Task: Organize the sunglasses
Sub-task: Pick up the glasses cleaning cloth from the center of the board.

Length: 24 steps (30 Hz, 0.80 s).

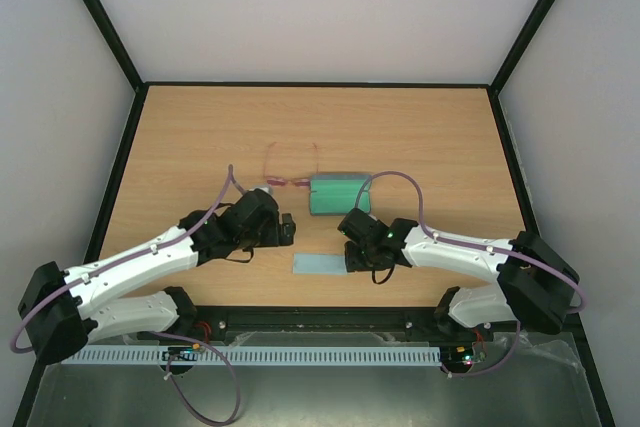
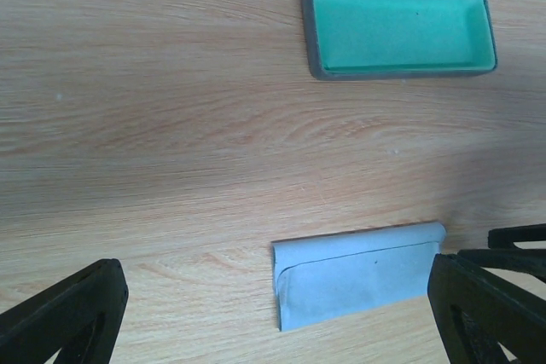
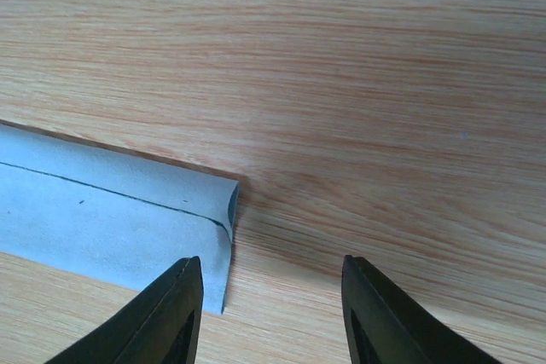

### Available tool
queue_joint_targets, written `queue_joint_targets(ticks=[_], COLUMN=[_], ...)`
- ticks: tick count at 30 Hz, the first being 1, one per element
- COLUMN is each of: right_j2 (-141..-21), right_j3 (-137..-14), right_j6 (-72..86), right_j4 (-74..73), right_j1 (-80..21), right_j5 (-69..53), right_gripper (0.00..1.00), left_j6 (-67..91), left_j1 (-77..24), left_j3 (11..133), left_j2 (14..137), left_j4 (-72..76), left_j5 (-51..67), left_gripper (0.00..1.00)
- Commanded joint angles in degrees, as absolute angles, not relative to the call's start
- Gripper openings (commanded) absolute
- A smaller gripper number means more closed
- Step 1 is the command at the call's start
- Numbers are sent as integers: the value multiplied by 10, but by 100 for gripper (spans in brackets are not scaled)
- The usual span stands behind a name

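Observation:
The sunglasses (image 1: 287,181) have a thin pink-red frame and lie on the table with their temple arms pointing to the far side, just left of the open grey-blue case (image 1: 339,195) with green lining. They show in neither wrist view. The folded light-blue cloth (image 1: 318,264) lies near the front edge. My left gripper (image 1: 287,230) is open and empty, hovering left of and above the cloth (image 2: 358,274), with the case (image 2: 401,23) ahead of it. My right gripper (image 1: 352,255) is open and empty at the cloth's right end (image 3: 111,215).
The wooden table (image 1: 200,137) is enclosed by white walls with black frame bars (image 1: 120,162). The right gripper's black fingers (image 2: 519,240) show at the right edge of the left wrist view. Purple cables loop over both arms.

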State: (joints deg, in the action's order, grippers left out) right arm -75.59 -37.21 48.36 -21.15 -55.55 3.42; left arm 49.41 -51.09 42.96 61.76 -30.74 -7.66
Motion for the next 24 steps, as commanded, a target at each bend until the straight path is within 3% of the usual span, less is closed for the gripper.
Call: queue_joint_targets(ticks=[1, 8, 24], right_j2=[-761, -765, -808], right_j3=[-365, -361, -370], right_j6=[492, 500, 526], right_j4=[-209, -197, -190], right_j1=[-560, -562, -587], right_j5=[36, 23, 32], right_gripper=[43, 32, 23], left_j6=[491, 498, 497], left_j1=[-506, -504, -497], left_j3=[414, 393, 364], left_j2=[625, 628, 608], left_j4=[-276, -267, -258], left_j5=[-41, -36, -31], left_gripper=[99, 99, 99])
